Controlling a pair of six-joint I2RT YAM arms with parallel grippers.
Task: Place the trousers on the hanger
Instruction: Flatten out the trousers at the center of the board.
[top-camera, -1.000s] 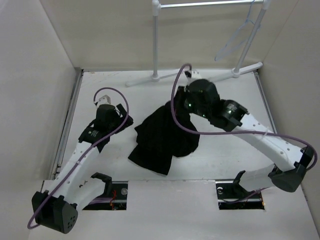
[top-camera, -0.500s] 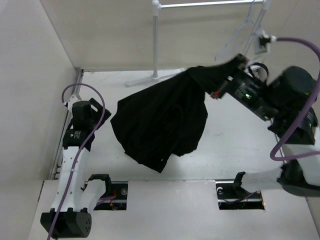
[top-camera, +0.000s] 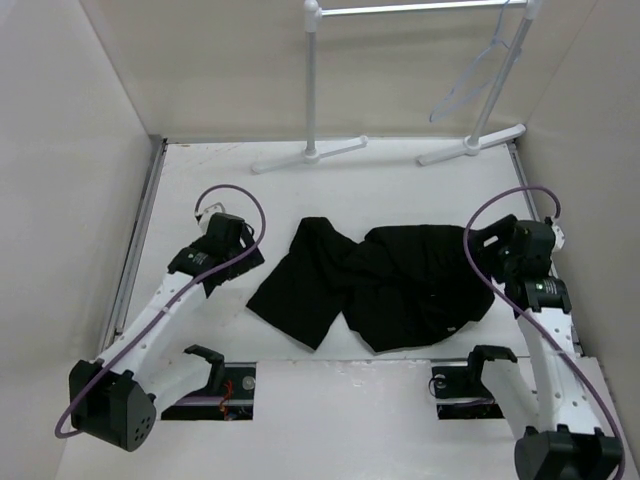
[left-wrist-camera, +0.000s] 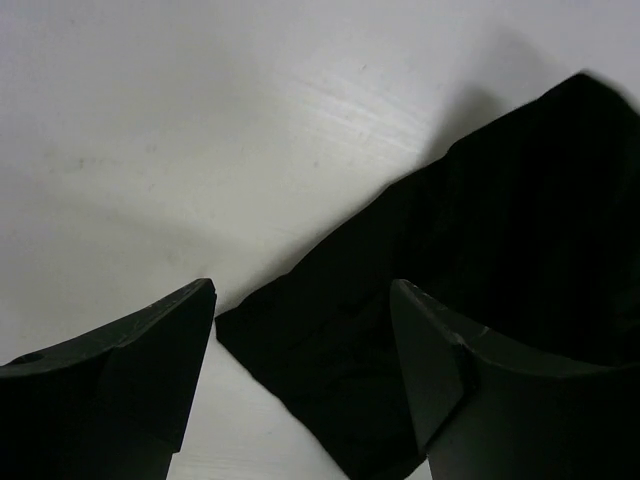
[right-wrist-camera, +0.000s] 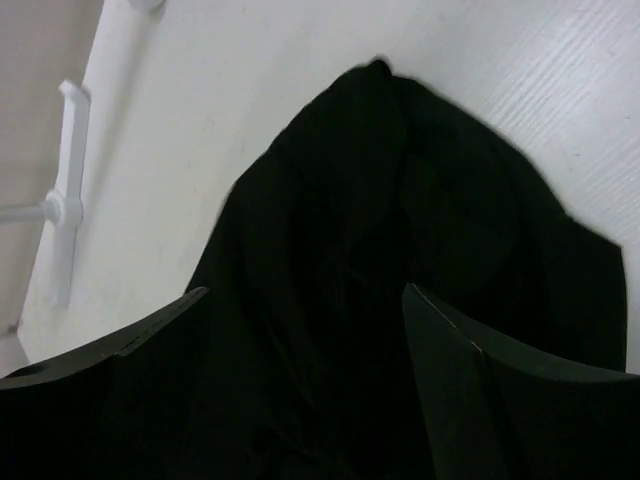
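Observation:
The black trousers (top-camera: 385, 290) lie crumpled and spread on the white table, one leg end (top-camera: 290, 305) pointing to the near left. My left gripper (top-camera: 236, 266) hovers open just left of that leg; in the left wrist view a corner of the trousers (left-wrist-camera: 470, 240) lies below and between its open fingers (left-wrist-camera: 150, 340). My right gripper (top-camera: 484, 248) is open at the right edge of the cloth, and the right wrist view looks down on the trousers (right-wrist-camera: 400, 190) with nothing gripped. The pale hanger (top-camera: 470, 80) hangs from the rack at the back right.
A white clothes rack (top-camera: 312, 80) stands at the back, its feet (top-camera: 310, 155) on the table; one foot (right-wrist-camera: 65, 185) shows in the right wrist view. Walls close in the table on the left, right and back.
The right gripper had lifted the trousers toward the hanger, then opened; the trousers now lie flat on the table. The right arm drew back to the right. The left arm returned beside the cloth.

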